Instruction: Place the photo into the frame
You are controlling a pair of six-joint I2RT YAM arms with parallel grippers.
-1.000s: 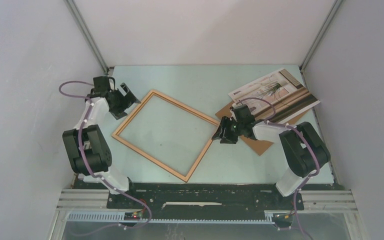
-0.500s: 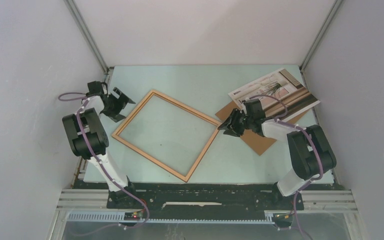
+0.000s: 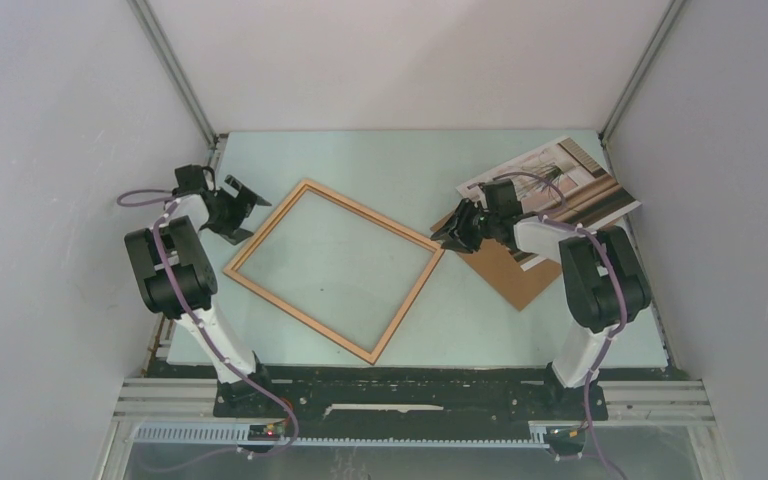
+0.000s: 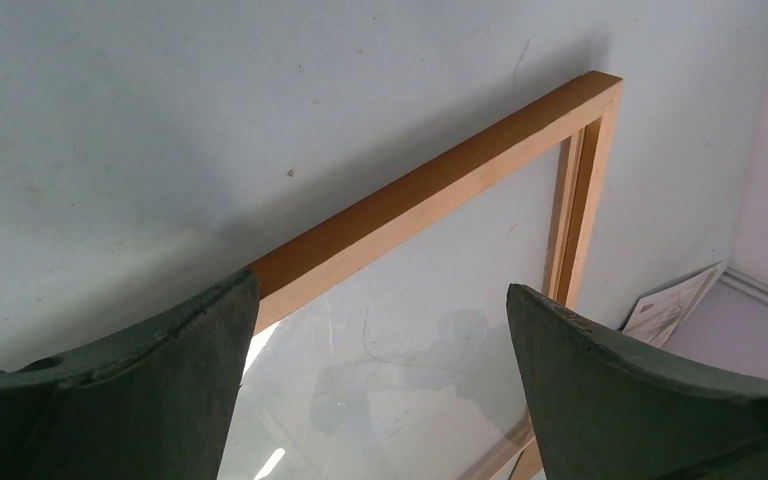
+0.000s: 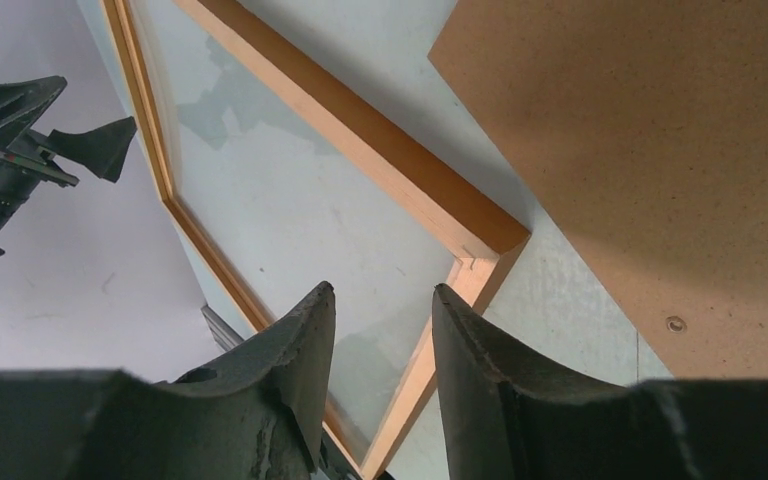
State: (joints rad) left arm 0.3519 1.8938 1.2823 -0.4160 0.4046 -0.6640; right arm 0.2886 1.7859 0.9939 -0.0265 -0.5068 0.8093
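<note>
1. Two arms sit at the near edge of a pale green surface [image 3: 400,160]: left arm [image 3: 175,275] and right arm [image 3: 595,275].
2. Frame [image 3: 372,213]: thin light-wood rectangle, lying flat mid-surface and turned like a diamond. A clear pane [image 4: 410,330] inside it shows reflections.
3. Photo [image 3: 570,180]: far right corner of the surface, well apart from the frame and not in it. Face up, white border, spindly plant lines, brown stripes on one side. It lies partly over the brown backing board [image 3: 508,268].
4. Backing board: flat on the surface, with its left corner just beside the frame's right corner.
5. Left jaws: wide open and holding nothing. They sit just outside the frame's far-left rail [image 4: 410,205]; the top view shows no contact.
6. Right jaws: partly open with a narrow gap and nothing between them. They hang over the board's left corner next to the frame's right corner [image 5: 480,250]. They do not touch the board [image 5: 660,150].
7. Right arm's forearm crosses over the near edge of the photo in the top view.
</note>
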